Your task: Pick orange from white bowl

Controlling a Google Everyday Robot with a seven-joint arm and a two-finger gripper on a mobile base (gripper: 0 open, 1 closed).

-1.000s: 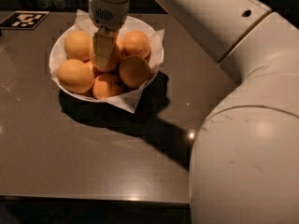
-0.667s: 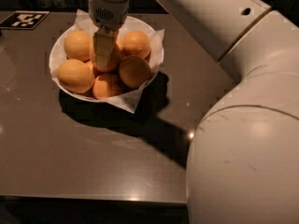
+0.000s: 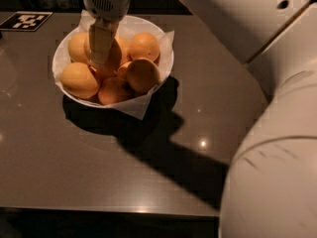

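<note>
1. From my station I see the gripper (image 3: 99, 62) reaching down from the top edge into the white bowl (image 3: 58, 58), its tip low among the fruit in the left-middle of the pile.
2. I cannot tell from this view whether the gripper is apart, together, or clamped on anything; its lower end is lost against the fruit.
3. The orange (image 3: 118, 51) lies in the middle of the bowl, directly behind and just right of the gripper's lower end, which partly covers it. It appears to touch the gripper, but I cannot be sure.
4. The other oranges (image 3: 79, 80) are packed round it: one at front left, one at back left beside the gripper, one at back right, one at front right that leans against the rim, and one low at the front.
5. A white paper lining (image 3: 142, 108) sits under the fruit, with a pointed corner hanging over the near rim and another sticking out at the right.
6. The bowl stands on a dark, glossy table (image 3: 74, 167), toward its far left part, and throws a heavy shadow toward the near right.
7. A black-and-white marker tag (image 3: 25, 20) lies flat on the table at the far left corner, apart from the bowl.
8. The robot's white arm (image 3: 277, 133) fills the right side of my view, from the upper right down to the near edge.
</note>
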